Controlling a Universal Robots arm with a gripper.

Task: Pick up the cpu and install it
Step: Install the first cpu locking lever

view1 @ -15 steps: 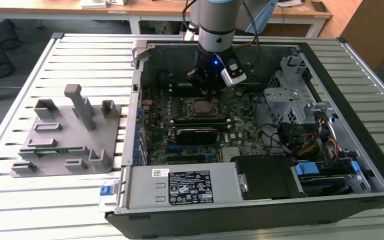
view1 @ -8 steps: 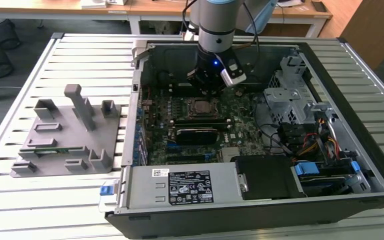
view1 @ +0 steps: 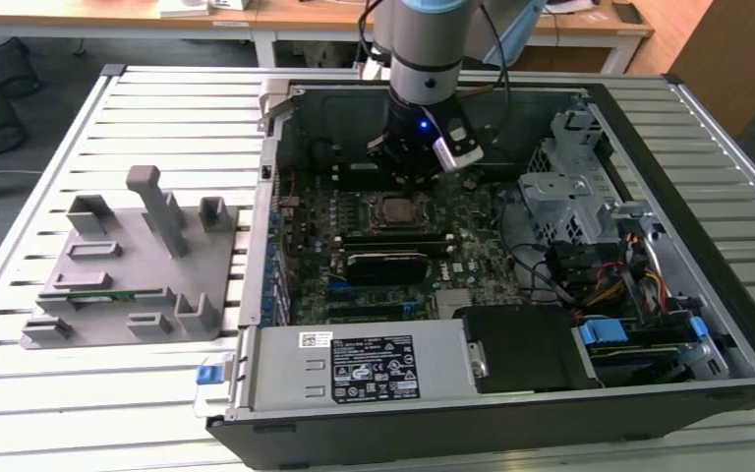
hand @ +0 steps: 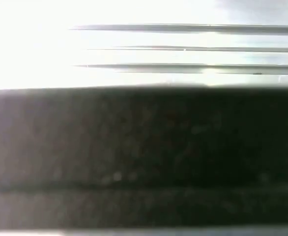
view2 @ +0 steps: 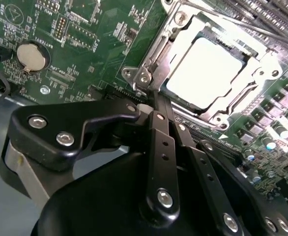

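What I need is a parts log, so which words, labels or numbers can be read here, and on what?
Black label on the power supply: too small to read.
Small white sticker beside it: too small to read.
White lettering on the motherboard around the coin battery: too blurred to quote.
cpu top plate: washed out by glare, nothing readable.

Arm (view1: 425, 59) near vertical, wrist pointing straight down. Gripper (view2: 155, 98) low, black fingers (view2: 158, 147) closed together, tips meeting, nothing between them.
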